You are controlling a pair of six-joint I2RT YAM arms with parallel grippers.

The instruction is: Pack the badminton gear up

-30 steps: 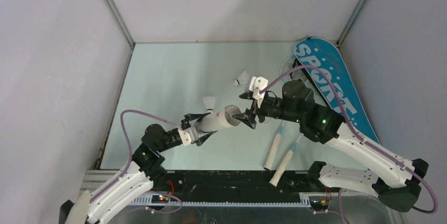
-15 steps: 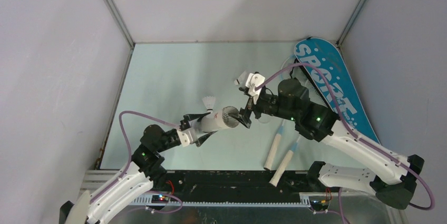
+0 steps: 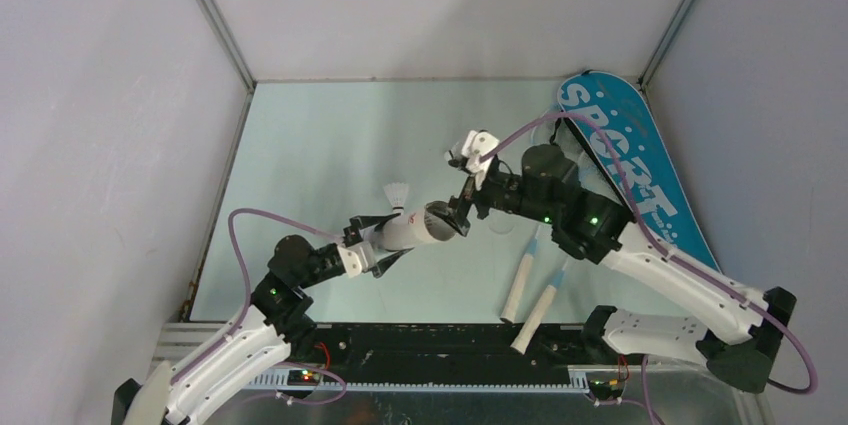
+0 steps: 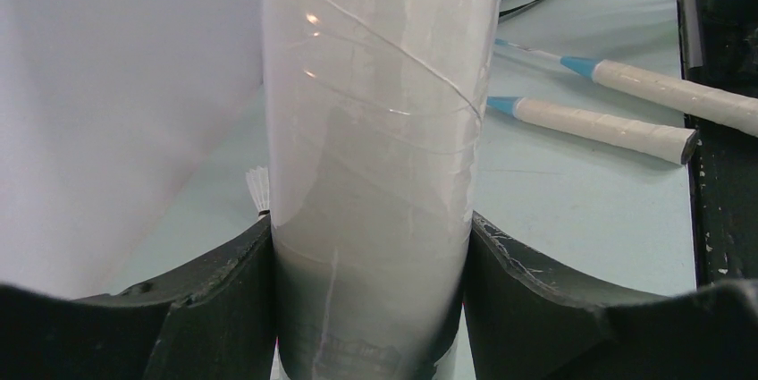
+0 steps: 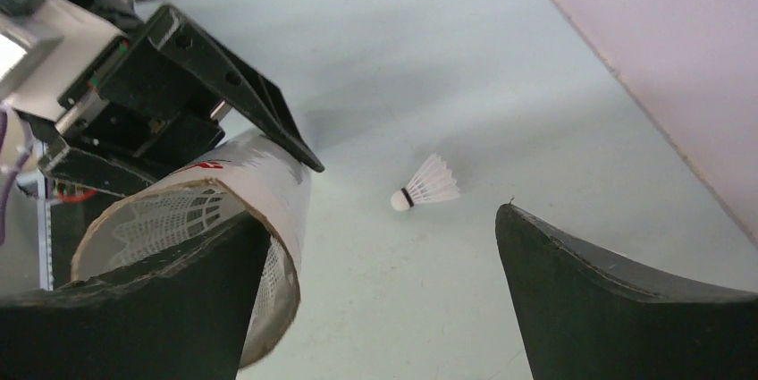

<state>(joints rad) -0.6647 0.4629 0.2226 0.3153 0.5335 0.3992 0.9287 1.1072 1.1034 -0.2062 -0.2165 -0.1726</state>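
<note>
The left gripper [image 4: 371, 232] is pinching the long white tube [image 3: 408, 231] near its closed end, holding it off the table with the open mouth pointing right. The right gripper [image 5: 375, 219] has its jaws spread wide and holds nothing, one finger lying just at the tube's rim. In the right wrist view a shuttlecock [image 5: 170, 215] sits inside the mouth, feathers outward, so the step in hand looks like loading shuttlecocks into the tube. To do it well, the right arm should back straight off along the tube's axis so that finger does not hook the rim, while the left arm keeps the tube steady and tips the mouth no lower, or the feathers may slide out. A loose shuttlecock [image 3: 397, 192] lies on its side on the table [image 3: 320, 135], just beyond the tube on the far side. It is best taken lightly at the cork, not across the fragile skirt, and fed in cork first to nest. The two rackets [image 3: 530, 290] lie near the right arm's base, and the blue bag [image 3: 625, 160] rests along the right wall, both apparently not yet packed.
</note>
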